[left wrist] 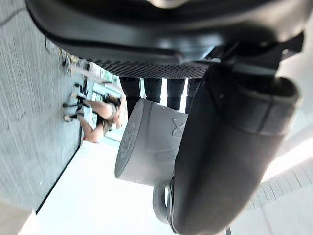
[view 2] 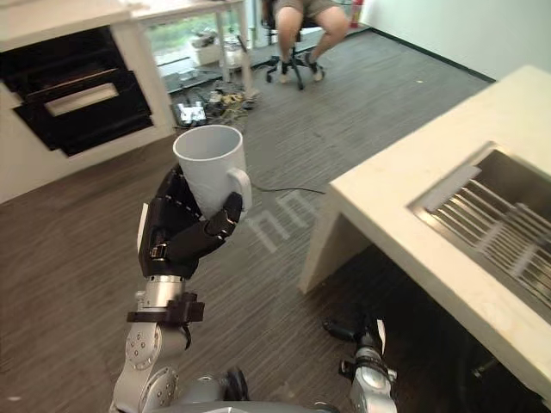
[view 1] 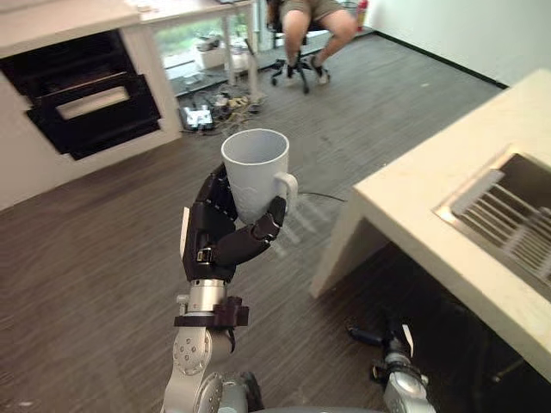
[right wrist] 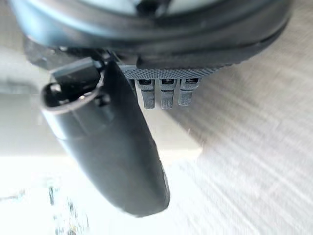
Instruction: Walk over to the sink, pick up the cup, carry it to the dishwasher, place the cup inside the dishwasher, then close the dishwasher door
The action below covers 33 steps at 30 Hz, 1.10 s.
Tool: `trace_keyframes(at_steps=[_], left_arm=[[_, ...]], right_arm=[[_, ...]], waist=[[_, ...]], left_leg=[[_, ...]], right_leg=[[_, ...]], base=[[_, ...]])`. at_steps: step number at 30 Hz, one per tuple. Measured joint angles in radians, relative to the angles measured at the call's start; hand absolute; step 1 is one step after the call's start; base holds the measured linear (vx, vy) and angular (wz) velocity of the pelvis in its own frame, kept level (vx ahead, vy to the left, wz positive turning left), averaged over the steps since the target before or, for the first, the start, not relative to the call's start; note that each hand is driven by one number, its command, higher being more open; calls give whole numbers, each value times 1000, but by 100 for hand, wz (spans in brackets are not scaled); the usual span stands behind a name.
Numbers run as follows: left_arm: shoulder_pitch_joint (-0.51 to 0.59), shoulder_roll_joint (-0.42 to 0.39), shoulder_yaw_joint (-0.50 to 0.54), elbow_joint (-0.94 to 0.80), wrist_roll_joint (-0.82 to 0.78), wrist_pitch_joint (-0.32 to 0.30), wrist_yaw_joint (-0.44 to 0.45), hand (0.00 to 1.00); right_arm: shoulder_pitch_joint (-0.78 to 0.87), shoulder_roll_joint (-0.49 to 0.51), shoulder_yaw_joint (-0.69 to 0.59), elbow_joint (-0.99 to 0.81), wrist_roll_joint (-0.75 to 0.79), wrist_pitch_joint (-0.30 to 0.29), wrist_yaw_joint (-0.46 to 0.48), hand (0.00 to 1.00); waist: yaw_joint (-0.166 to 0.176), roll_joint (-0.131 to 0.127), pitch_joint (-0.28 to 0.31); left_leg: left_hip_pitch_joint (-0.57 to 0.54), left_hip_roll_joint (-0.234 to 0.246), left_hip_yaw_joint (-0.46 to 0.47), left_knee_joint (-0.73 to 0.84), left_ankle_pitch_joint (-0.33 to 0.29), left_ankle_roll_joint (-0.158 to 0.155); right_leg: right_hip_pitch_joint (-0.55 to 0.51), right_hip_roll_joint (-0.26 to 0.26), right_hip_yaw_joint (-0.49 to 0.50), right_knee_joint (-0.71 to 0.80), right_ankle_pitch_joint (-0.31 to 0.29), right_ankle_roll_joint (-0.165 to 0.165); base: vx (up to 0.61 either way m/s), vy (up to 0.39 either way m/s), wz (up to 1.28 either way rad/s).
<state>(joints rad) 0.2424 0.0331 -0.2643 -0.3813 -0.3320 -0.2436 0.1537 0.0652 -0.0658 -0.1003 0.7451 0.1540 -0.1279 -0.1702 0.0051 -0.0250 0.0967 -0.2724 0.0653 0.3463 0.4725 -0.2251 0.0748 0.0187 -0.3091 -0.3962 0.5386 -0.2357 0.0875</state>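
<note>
- Floor point(view 1: 86, 258): grey wood-grain planks running from the counter to the far wall.
- Counter point(view 1: 430, 202): a pale slab at the robot's right, taken here as the landmark.
- Dishwasher point(view 1: 90, 103): dark, its front open, well apart from the counter across the floor to the left.
- Sink point(view 1: 527, 176): a metal basin sunk into the counter top.
- Person point(view 1: 312, 21): seated on a wheeled chair, far beyond the counter.
- Left hand point(view 1: 225, 237): raised over the floor left of the counter's corner, its fingers and thumb curled round the cup.
- Cup point(view 1: 256, 168): pale, upright, mouth up, handle turned toward the counter, clear of it.
- Right hand point(view 1: 383, 337): low beside the counter's base; spread open.
</note>
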Motion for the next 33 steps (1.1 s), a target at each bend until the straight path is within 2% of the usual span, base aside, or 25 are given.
trace_keyframes(at_steps=[1,2,3,5,6,8,10,12,13,15,17,18,19,25,27,30,33], left_arm=[[0,2,-3,0,-3,7,-1,30],[1,8,-10,1,-4,9,-1,30],[0,9,-23,-1,-4,9,-2,30],[0,10,-40,-10,-4,6,-5,30],[0,10,-42,-13,-4,5,-6,30],[-2,12,-48,-21,-6,5,-7,30],[-1,16,-53,-22,-16,4,-7,30],[-1,23,-52,-24,-22,0,-7,30],[3,23,-51,-22,-25,0,-7,30],[20,21,-43,-25,-34,-2,-12,30],[51,15,-27,-24,-43,-4,-29,30],[64,15,-21,-22,-44,-5,-30,30],[96,64,18,73,-52,0,-44,30],[96,64,23,73,-53,0,-44,30],[94,63,17,74,-52,0,-44,30],[78,55,18,105,-48,3,-44,30],[38,30,28,165,-39,23,-26,30]], right_arm=[[-1,2,1,-1,0,0,3,90],[7,8,2,0,0,1,7,90],[29,14,5,-7,0,5,12,90],[72,31,8,-41,0,8,14,90],[87,38,9,-62,0,9,15,90],[141,60,22,-138,0,9,18,90],[172,63,39,-173,0,9,18,90],[183,73,46,-194,-2,9,18,90],[181,74,49,-201,-12,9,20,90],[174,70,50,-211,-40,9,22,90],[167,54,66,-222,-62,6,24,90],[165,46,75,-218,-73,5,25,90],[140,-20,98,-16,-108,8,22,90],[152,-20,104,-23,-108,8,23,90],[188,-15,107,-70,-107,7,22,90],[233,-12,103,-89,-98,8,12,90],[234,-7,81,-89,-78,8,8,90]], waist=[[-6,3,11],[-24,9,22],[-33,13,25],[-21,12,24],[-18,11,24],[-23,3,19],[-15,-18,8],[3,-44,-8],[6,-55,-16],[18,-49,-23],[36,-47,-31],[39,-51,-34],[-3,-14,-66],[2,-15,-67],[-10,-17,-75],[-23,-22,-80],[-25,-21,-62]], left_leg=[[12,-13,-22,-1,-4,4],[33,-36,-71,-10,-10,3],[55,-58,-119,-33,-10,3],[87,-84,-167,-59,-3,-7],[95,-91,-179,-62,-4,-6],[118,-126,-250,-71,0,3],[135,-152,-298,-73,-3,0],[135,-157,-310,-56,-14,-19],[133,-143,-310,-36,-31,-40],[135,-108,-310,-30,-47,-61],[154,-54,-316,-53,-56,-73],[164,-42,-313,-68,-53,-75],[155,-9,-308,-156,30,-75],[181,-3,-273,-177,32,-74],[191,-3,-261,-215,46,-74],[217,-13,-272,-286,88,-83],[207,-16,-312,-297,114,-116]], right_leg=[[-29,-15,30,85,21,-30],[-86,-1,144,218,36,-61],[-125,48,263,261,4,-34],[-186,113,408,259,-38,-9],[-205,130,448,246,-47,-2],[-235,181,556,129,-57,6],[-236,178,558,43,-55,9],[-222,175,524,-38,-11,-1],[-183,177,498,-99,7,16],[-139,203,470,-163,12,18],[-96,255,457,-235,45,-16],[-85,268,460,-261,55,-24],[-52,310,512,-451,199,-50],[-48,317,544,-468,209,-49],[-31,305,534,-505,222,-50],[-28,285,465,-517,224,-50],[-18,274,337,-517,220,-55]], base=[[52,227,104],[91,177,129],[108,146,132],[137,77,92],[164,41,88],[204,-13,103],[243,-98,96],[222,-181,85],[191,-217,65],[139,-233,32],[119,-241,-9],[60,-123,-11],[14,-39,-8],[2,2,-14],[18,0,-16],[63,-53,21],[16,-81,64]])
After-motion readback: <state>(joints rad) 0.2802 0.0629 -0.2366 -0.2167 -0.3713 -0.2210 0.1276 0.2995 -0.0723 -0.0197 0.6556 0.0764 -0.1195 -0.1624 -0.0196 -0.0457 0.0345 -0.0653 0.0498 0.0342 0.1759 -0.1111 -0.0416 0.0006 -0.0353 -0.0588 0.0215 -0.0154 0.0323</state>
